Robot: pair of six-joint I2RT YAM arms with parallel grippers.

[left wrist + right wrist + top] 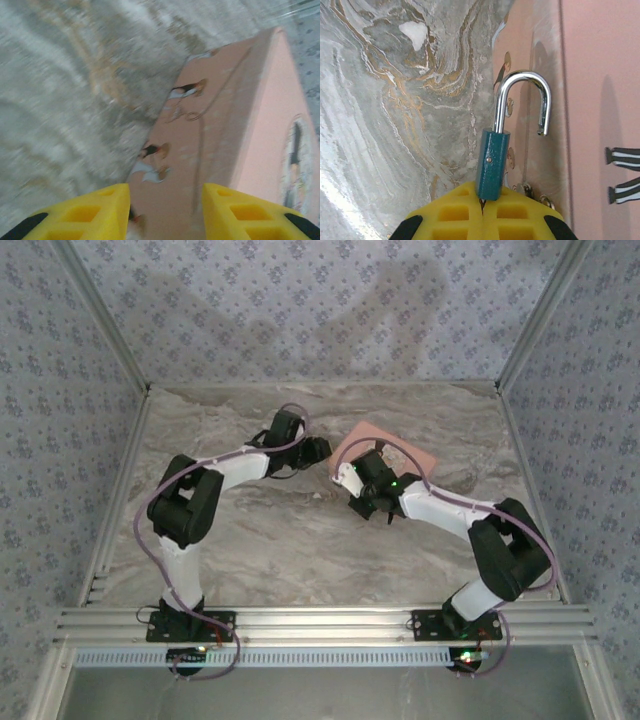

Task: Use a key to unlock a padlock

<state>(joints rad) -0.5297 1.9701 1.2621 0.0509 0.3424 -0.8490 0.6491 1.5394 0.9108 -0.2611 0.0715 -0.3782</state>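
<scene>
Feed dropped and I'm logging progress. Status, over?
Right gripper shut on key in padlock, shackle open. Left gripper open over pink box. No obstruction seen.

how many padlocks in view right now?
1. A teal padlock, shackle open, is on the key clamped in the right gripper beside the edge of the pink box. Another could be hidden from these views.

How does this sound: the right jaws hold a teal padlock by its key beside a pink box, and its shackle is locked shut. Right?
Not quite. The shackle is open: in the right wrist view its free end hangs clear of the padlock body. The rest stands: the right gripper, jaws shut, holds the teal padlock by its key beside the pink box.
</scene>
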